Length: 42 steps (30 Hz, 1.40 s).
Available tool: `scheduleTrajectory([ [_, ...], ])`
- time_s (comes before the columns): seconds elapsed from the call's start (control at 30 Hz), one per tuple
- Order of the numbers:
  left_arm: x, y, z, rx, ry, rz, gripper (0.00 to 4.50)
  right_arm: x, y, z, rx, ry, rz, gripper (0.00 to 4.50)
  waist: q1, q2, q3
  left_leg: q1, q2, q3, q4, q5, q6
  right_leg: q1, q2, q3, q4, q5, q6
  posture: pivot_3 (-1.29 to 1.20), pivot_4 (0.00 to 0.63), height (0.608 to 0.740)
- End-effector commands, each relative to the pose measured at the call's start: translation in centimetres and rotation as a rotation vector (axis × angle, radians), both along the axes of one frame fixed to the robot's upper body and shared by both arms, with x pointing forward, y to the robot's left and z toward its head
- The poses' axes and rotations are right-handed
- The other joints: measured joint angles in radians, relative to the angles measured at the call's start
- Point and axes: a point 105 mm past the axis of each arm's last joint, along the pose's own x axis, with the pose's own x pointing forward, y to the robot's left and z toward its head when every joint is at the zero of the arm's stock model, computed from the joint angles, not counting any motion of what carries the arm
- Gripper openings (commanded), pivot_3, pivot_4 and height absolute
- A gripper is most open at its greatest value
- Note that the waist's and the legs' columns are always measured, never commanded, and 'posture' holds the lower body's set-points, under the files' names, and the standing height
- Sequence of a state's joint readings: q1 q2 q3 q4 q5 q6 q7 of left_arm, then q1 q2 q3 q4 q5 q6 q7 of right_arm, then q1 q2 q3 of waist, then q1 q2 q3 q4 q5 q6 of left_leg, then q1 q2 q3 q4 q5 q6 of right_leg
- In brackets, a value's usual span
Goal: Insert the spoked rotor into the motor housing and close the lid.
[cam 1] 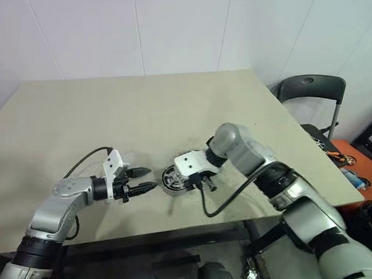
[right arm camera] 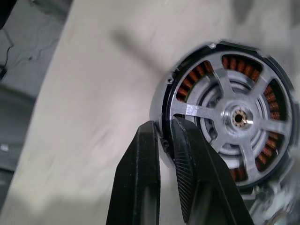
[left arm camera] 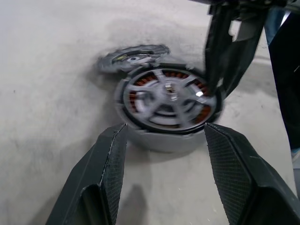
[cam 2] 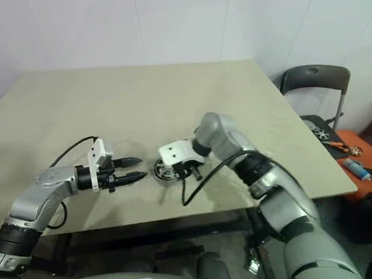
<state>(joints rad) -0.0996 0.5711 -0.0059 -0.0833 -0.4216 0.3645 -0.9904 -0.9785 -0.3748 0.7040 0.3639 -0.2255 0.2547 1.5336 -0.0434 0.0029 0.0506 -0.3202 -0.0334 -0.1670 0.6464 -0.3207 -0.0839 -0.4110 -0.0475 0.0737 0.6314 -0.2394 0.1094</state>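
The motor housing stands near the table's front edge, its copper-brown windings showing between silver spokes. The spoked rotor lies inside it, black rim level with the housing wall. My right gripper points steeply down at the housing's edge, shut on the rotor's black rim, one finger outside and one inside. The lid, grey and toothed, lies flat on the table just behind the housing. My left gripper hovers open a short way left of the housing, holding nothing, its fingers facing the housing wall.
The beige table has open surface to the back and left. Its front edge runs just below both arms. A dark chair stands past the right corner, with an orange box of tools on the floor beside it.
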Motion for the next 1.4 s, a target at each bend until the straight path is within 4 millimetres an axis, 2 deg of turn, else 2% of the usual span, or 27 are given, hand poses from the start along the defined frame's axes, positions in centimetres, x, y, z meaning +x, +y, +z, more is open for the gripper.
scheduleTrajectory([
  [0.03, -0.1, 0.1, 0.9, 0.009, -0.047, 0.006, 2.79, 1.5, 0.8, 0.5, 0.002, -0.052, -0.107, 0.50, 0.002, 0.000, 0.000, 0.000, 0.000, 0.000, 0.000, 0.000, 0.000, 0.000, 0.000, 0.000, 0.000, 0.000, 0.000, 0.00, 0.000, 0.740],
  [0.23, -1.3, -0.4, 0.3, 0.000, -0.036, 0.020, 2.79, 3.0, 3.0, 0.3, 0.009, 0.077, -0.381, 0.50, -0.017, 0.000, 0.000, 0.003, 0.001, -0.001, 0.000, 0.001, -0.001, 0.001, 0.002, 0.000, 0.002, 0.002, -0.002, 0.00, 0.000, 0.740],
  [0.4, -1.6, -0.7, 0.0, -0.006, -0.031, 0.031, 2.79, 2.6, 4.0, 1.0, 0.011, 0.215, -0.497, 0.50, -0.016, 0.000, 0.000, 0.003, 0.000, -0.003, 0.002, 0.002, -0.003, 0.002, 0.002, -0.001, 0.003, 0.002, -0.003, 0.00, 0.000, 0.740],
  [0.57, -1.5, -0.8, -0.3, -0.007, -0.028, 0.033, 2.79, 3.4, 4.1, 0.8, 0.011, 0.202, -0.584, 0.50, -0.021, 0.000, 0.000, 0.002, 0.000, -0.003, 0.001, 0.002, -0.003, 0.001, 0.002, -0.001, 0.003, 0.002, -0.003, 0.00, 0.000, 0.740],
  [0.7, -1.4, -0.8, -0.5, -0.008, -0.025, 0.033, 2.79, 3.7, 4.3, 1.0, 0.024, 0.205, -0.611, 1.45, -0.024, 0.000, 0.000, 0.002, 0.000, -0.003, 0.001, 0.002, -0.003, 0.001, 0.001, -0.001, 0.003, 0.002, -0.003, 0.00, 0.000, 0.740],
  [0.77, -1.4, -0.8, -0.6, -0.008, -0.023, 0.030, 2.79, 3.0, 4.4, 1.2, 0.001, 0.250, -0.585, 2.07, -0.025, 0.001, 0.000, 0.002, 0.000, -0.003, 0.001, 0.002, -0.003, 0.001, 0.001, -0.001, 0.003, 0.002, -0.003, 0.00, 0.000, 0.740],
  [0.9, -1.0, -0.6, -0.8, -0.006, -0.021, 0.029, 2.79, 2.1, 4.3, 2.4, 0.011, 0.209, -0.428, 2.07, -0.025, 0.001, 0.000, 0.001, 0.000, -0.003, 0.001, 0.002, -0.003, 0.001, 0.001, -0.002, 0.002, 0.002, -0.002, 0.00, 0.000, 0.740],
  [0.97, -0.9, -0.5, -0.8, -0.004, -0.022, 0.030, 2.79, 0.9, 4.6, 3.8, 0.052, 0.230, -0.330, 2.07, -0.026, 0.001, 0.000, -0.001, 0.000, -0.003, 0.001, 0.002, -0.003, 0.000, 0.001, -0.002, 0.001, 0.002, -0.002, 0.00, 0.000, 0.740],
  [1.1, -0.8, 0.0, -0.9, 0.001, -0.021, 0.031, 2.79, 0.3, 4.6, 6.3, 0.154, 0.101, -0.142, 2.07, -0.027, 0.001, 0.000, -0.001, 0.000, -0.003, -0.001, 0.002, -0.003, -0.002, 0.001, -0.002, 0.000, 0.001, -0.001, 0.00, 0.000, 0.740],
  [1.17, -0.7, 0.2, -1.0, 0.003, -0.020, 0.032, 2.79, 1.0, 4.1, 5.9, 0.171, -0.058, -0.043, 2.07, -0.026, 0.001, 0.000, -0.001, 0.000, -0.003, -0.002, 0.002, -0.003, -0.002, 0.001, -0.002, 0.000, 0.001, -0.001, 0.00, 0.000, 0.740],
  [1.27, -0.6, 0.4, -1.0, 0.004, -0.019, 0.032, 2.79, 1.6, 2.6, 3.8, 0.114, -0.233, 0.105, 2.07, -0.021, 0.000, 0.000, -0.001, -0.001, -0.003, -0.001, 0.001, -0.003, 0.000, -0.001, -0.002, -0.001, 0.001, 0.000, 0.00, 0.000, 0.740],
  [1.4, -0.5, 0.6, -1.0, 0.006, -0.020, 0.032, 2.79, 1.3, 1.7, 2.0, 0.087, -0.272, 0.185, 2.07, -0.025, 0.000, 0.000, -0.001, -0.002, -0.003, 0.000, 0.002, -0.003, 0.001, -0.001, -0.002, -0.001, 0.001, 0.000, 0.00, 0.000, 0.740],
])
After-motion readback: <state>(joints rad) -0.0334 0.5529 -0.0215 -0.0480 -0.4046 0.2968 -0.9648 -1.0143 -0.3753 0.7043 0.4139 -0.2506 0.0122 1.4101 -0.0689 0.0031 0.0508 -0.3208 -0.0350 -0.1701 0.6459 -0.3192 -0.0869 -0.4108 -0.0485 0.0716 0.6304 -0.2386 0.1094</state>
